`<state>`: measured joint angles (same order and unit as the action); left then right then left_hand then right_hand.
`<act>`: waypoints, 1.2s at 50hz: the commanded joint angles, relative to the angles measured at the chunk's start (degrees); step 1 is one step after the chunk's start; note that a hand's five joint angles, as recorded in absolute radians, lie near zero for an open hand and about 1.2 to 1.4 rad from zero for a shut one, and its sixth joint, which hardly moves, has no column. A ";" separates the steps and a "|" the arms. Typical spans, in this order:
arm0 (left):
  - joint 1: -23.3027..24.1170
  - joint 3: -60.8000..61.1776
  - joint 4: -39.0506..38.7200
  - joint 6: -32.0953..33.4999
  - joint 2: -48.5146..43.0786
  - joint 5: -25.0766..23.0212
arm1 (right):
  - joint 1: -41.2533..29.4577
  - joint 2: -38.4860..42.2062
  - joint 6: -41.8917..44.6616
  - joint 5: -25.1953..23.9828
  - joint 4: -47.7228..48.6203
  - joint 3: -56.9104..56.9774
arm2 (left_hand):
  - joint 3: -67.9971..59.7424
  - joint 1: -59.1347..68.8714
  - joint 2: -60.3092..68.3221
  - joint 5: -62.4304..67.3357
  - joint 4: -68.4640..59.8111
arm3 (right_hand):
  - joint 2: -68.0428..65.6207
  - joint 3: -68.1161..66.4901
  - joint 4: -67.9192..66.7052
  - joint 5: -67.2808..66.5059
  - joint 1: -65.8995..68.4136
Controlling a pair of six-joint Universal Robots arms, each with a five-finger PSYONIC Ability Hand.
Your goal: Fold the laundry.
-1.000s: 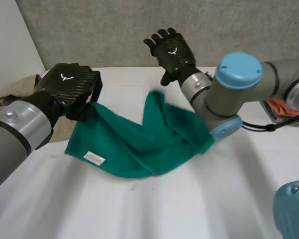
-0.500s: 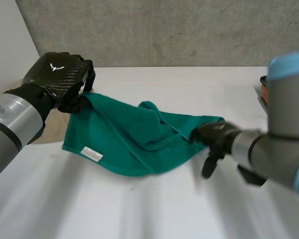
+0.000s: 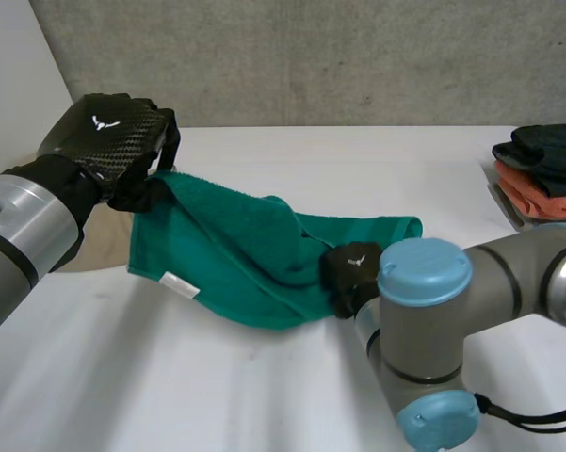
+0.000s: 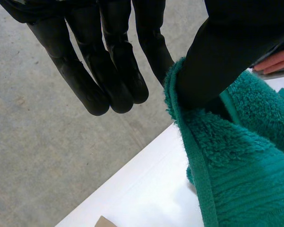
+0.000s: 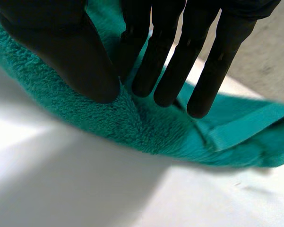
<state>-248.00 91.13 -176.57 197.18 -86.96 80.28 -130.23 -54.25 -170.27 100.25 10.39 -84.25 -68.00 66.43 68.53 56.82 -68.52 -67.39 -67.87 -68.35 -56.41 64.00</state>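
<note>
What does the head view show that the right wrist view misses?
Head view, not right wrist view: the left hand pinching a corner of the green towel, the white label, and folded clothes at the edge of the table. Right wrist view, not head view: the right hand with thumb and fingers pinching a towel fold. Both: towel, right hand, table.

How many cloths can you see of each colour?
Green towel: 1
Orange cloth: 1
Black cloth: 1, lying on top of the orange one
Total: 3
</note>
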 commanded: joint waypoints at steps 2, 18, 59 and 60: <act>-0.99 -0.25 0.26 1.09 -0.23 0.67 | 6.03 -13.85 0.64 -5.23 -5.19 -0.31 | -12.00 13.57 11.47 13.18 -11.48 | -12.61 -12.13 -11.65 -13.59 16.00; -3.54 -4.29 6.06 15.51 -14.46 0.58 | 25.11 -18.27 31.65 -21.85 -55.64 17.80 | -12.00 13.57 11.47 13.18 -11.48 | -12.61 -12.13 -11.65 -13.59 16.00; 3.14 -24.69 0.61 18.85 -36.44 10.33 | 10.87 -21.78 8.90 -10.69 -20.86 -20.07 | -12.00 13.57 11.47 13.18 -11.48 | 38.23 38.70 39.19 37.25 -34.84; 3.23 -24.60 0.61 18.85 -36.44 10.33 | 10.61 -21.43 9.08 -10.17 -19.89 -20.60 | -12.00 13.57 11.47 13.18 -11.48 | 37.05 37.52 38.01 36.07 -33.66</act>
<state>-245.07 66.00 -175.43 216.49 -123.22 90.50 -116.82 -76.35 -161.02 88.11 -15.35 -100.25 -68.09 66.43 68.61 56.82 -68.54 -22.54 -21.86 -21.42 -12.33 22.32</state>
